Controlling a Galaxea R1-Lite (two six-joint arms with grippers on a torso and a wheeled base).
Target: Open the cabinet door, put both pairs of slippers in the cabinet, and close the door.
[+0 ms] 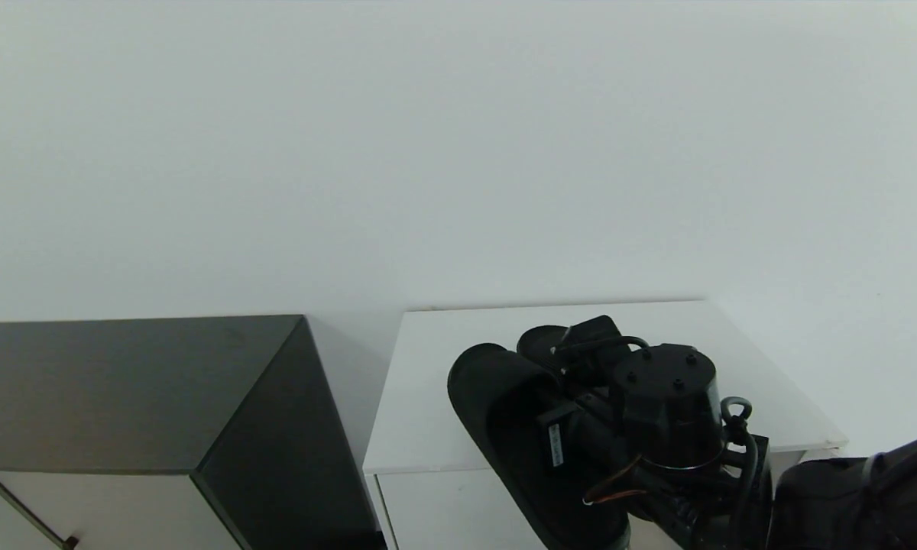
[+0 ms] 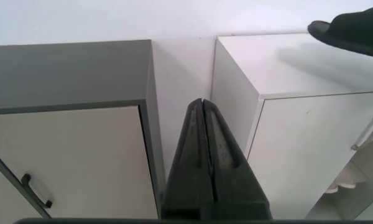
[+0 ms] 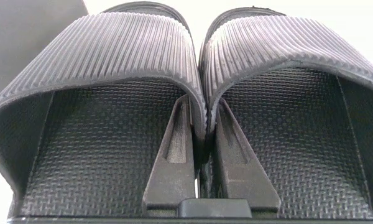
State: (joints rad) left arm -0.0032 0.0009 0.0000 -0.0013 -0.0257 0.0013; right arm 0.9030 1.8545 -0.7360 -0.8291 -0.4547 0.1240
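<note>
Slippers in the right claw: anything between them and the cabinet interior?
Yes: the white cabinet's door covers most of its front; only a gap shows by the handle. The slippers, clamped in the right claw, hang above its top.

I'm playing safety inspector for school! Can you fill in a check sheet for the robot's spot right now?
Surface: top of the white cabinet, flat, against the wall.
Job's things: pair of black slippers, side by side, held over that top.
Clutter: nothing seen.
Grippers: right gripper shut on the slippers' inner edges; left gripper shut, holding nothing, facing the gap between the two cabinets.
Cables: black cable looped at the right wrist.
Surroundings: dark grey cabinet left of the white one; plain white wall behind.
</note>
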